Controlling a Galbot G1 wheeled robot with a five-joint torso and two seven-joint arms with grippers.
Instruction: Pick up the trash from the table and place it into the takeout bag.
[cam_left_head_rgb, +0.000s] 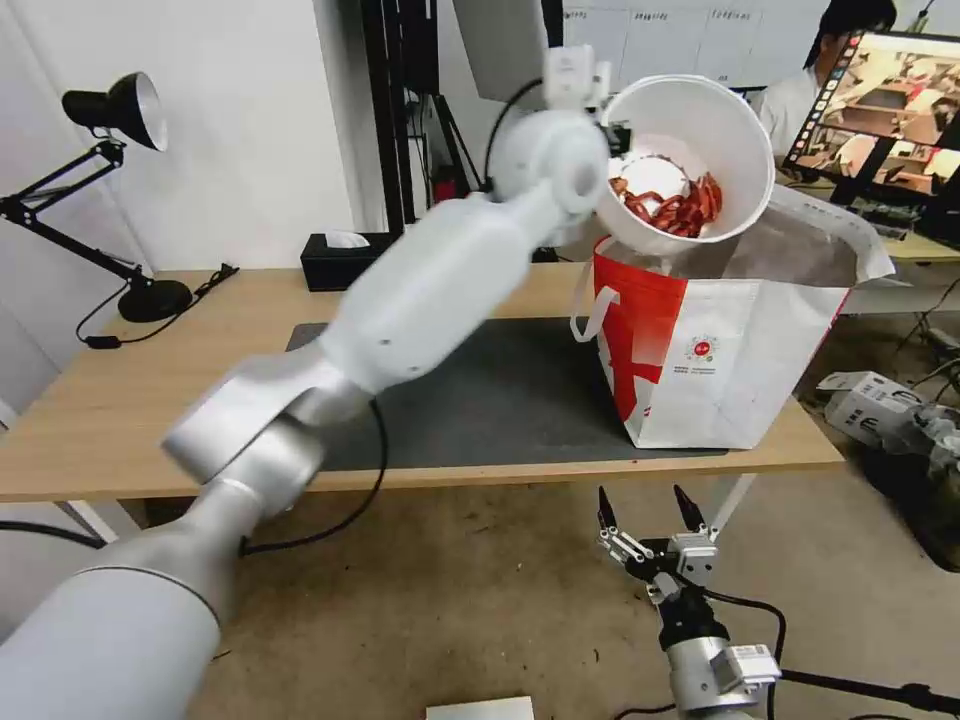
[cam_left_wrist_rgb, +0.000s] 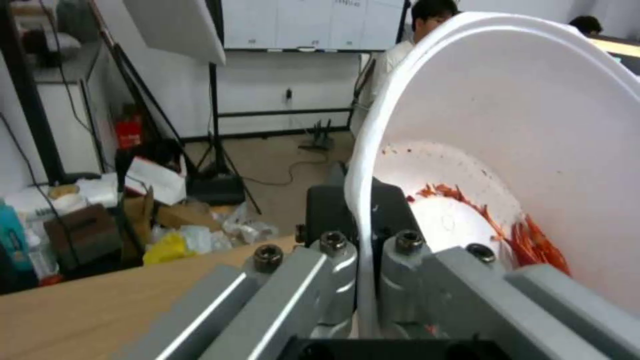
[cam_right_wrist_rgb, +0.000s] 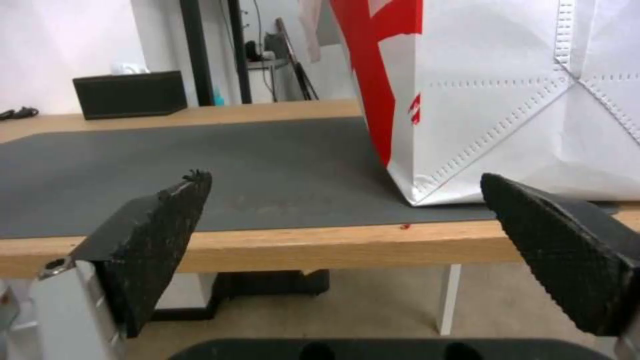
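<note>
Left hand (cam_left_head_rgb: 612, 135) raised — bowl (cam_left_head_rgb: 690, 160) tilted over bag (cam_left_head_rgb: 720, 370)

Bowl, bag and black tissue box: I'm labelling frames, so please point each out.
Bowl (cam_left_head_rgb: 705, 125): head view, bare inner wall.
Bag (cam_left_head_rgb: 745, 350): head view, white front panel.
Tissue box (cam_right_wrist_rgb: 130, 93): right wrist view, its front face.

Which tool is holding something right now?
The left tool, clamped on the rim of the tilted bowl above the bag. The right tool hangs open below the table edge.
</note>
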